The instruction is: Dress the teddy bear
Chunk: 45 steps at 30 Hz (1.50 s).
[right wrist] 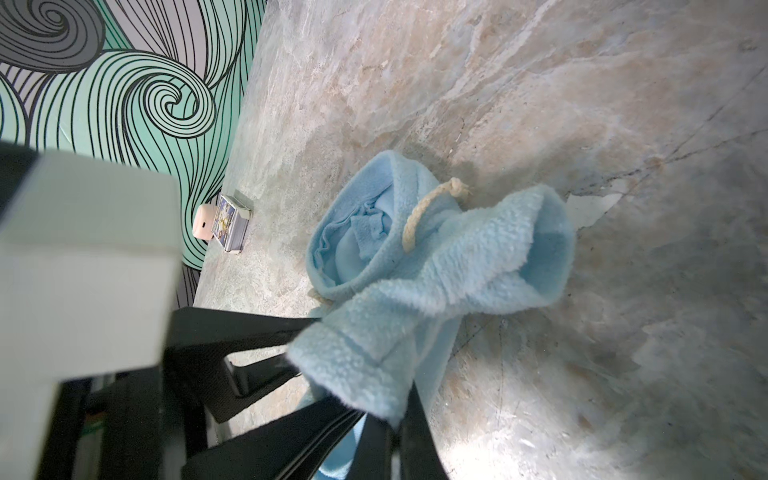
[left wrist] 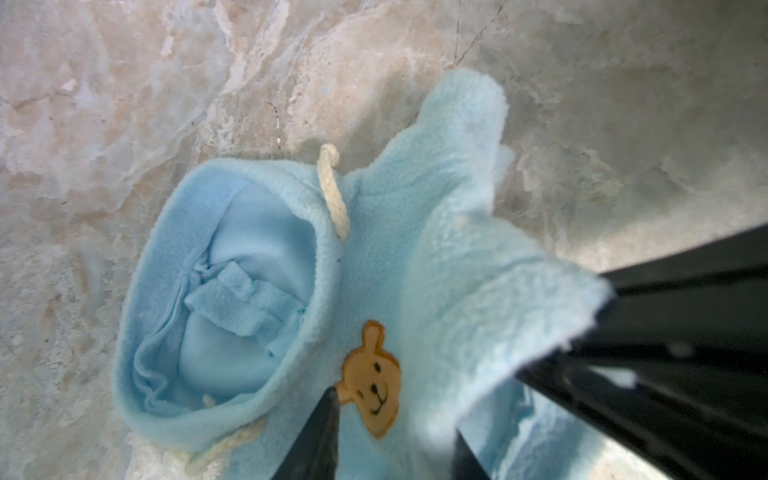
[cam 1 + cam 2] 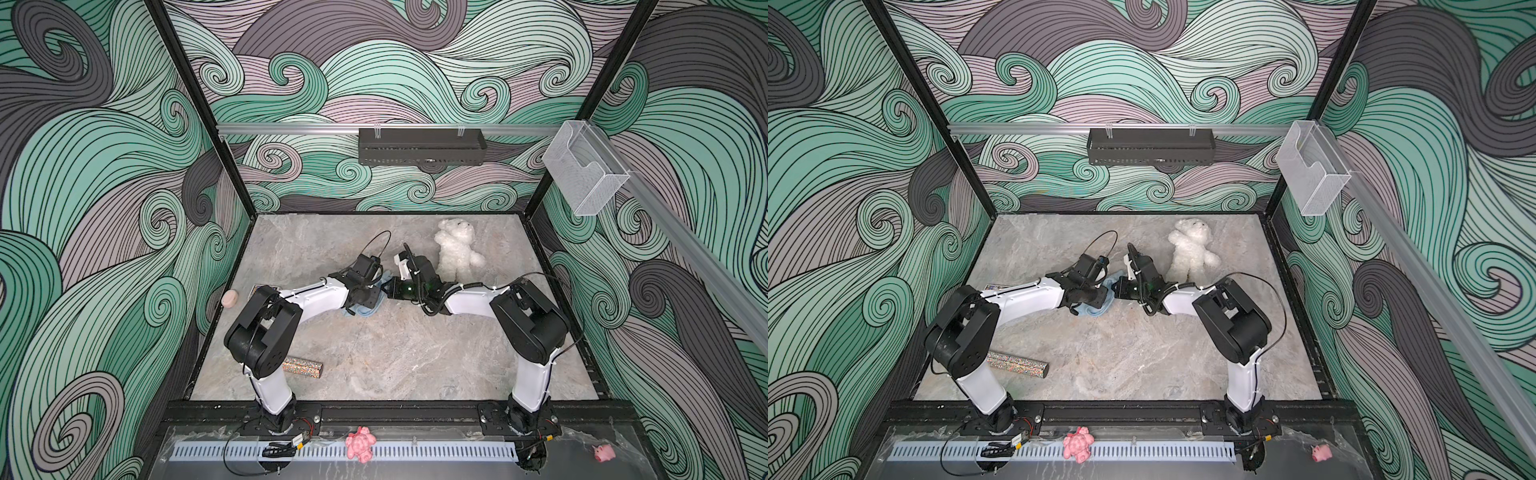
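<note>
1. The teddy bear (image 3: 455,249) is seen in both top views lying on the marble table (image 3: 395,365). It is toward the far right, with its head toward the back wall and its legs toward the arms.
2. A light blue fleece hoodie (image 2: 374,257) is found near the middle of the table, between the two grippers and apart from the bear. In both top views it is mostly covered by the left arm.
3. The hood (image 2: 232,299) is turned open toward the left wrist camera. A cream drawstring (image 2: 332,191) is laid across its rim, and a brown bear patch (image 2: 374,382) is sewn on the front.
4. The left gripper (image 2: 395,415) is positioned on the hoodie. Its fingers (image 2: 326,428) are set apart, with a fold of fleece between them beside the patch. Whether that fold is actually pinched cannot be told, since the tips are blurred and cut off at the frame edge.
5. The right gripper (image 1: 386,419) is clamped on a hemmed edge of the hoodie, which is held off the table and draped over the fingers.
6. By the left wall, a card box (image 1: 232,222) is stood against a pale pink rounded object (image 1: 203,222).
7. A glittery bar (image 3: 302,368) is laid on the table beside the left arm's lower link.
8. On the front ledge, a pink lumpy toy (image 3: 360,444) and a small pink pig (image 3: 604,452) are placed well apart.
</note>
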Available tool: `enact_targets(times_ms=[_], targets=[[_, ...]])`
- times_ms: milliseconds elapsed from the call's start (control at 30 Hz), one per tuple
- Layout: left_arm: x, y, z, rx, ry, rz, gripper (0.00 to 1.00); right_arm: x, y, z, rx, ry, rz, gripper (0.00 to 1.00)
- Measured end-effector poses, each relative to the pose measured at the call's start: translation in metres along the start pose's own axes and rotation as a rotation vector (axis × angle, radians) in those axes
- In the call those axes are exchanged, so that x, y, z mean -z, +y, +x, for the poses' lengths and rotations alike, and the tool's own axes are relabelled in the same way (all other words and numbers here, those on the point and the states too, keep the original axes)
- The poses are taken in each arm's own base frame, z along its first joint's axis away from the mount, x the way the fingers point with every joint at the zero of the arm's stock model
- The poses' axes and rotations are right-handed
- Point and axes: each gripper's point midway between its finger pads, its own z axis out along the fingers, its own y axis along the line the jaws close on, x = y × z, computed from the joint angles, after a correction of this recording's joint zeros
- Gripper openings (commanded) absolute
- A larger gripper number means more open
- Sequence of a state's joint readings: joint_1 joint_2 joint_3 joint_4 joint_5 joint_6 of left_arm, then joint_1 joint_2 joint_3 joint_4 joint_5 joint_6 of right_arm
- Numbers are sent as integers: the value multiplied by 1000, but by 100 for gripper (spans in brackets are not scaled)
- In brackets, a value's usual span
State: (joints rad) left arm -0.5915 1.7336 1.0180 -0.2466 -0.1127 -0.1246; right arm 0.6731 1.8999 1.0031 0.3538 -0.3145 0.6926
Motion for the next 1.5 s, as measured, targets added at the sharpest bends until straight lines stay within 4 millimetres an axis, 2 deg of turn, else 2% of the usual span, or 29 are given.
enact_targets(times_ms=[167,233,300,400,500,667,767,867,933,1000,1100,1167,1233,1300,1400,1500], targets=[[-2,0,2,-3,6,-2,22,0,0,0,0,1,1,0],[-2,1,1,-1,5,-6,9,0,-1,0,0,3,3,0],[-2,2,1,1,4,-10,0,0,-2,1,1,5,7,0],[-1,2,1,9,2,-13,0,1,-7,2,20,8,28,0],[2,4,-2,28,-6,-11,0,1,-16,2,57,18,70,6],[7,9,-10,118,-14,45,0,-1,-24,-7,150,44,118,31],[8,19,-17,200,-19,78,0,7,-27,-10,217,66,136,49],[8,28,-17,271,-11,109,0,33,-28,-16,266,73,161,64],[8,34,-17,303,-6,120,0,61,-28,-32,289,35,187,72],[8,34,-17,315,-3,131,0,88,-31,-56,299,-34,226,79],[9,30,-17,318,0,151,0,127,-53,-98,287,-151,327,80],[9,29,-17,317,1,158,0,138,-76,-119,258,-186,412,81],[11,28,-17,317,-1,165,0,141,-107,-139,229,-198,523,87],[14,27,-18,317,-3,170,0,140,-134,-151,212,-191,614,91],[17,27,-21,316,-13,174,0,138,-170,-162,177,-165,717,97],[19,27,-22,316,-18,174,0,136,-199,-172,135,-143,768,97]])
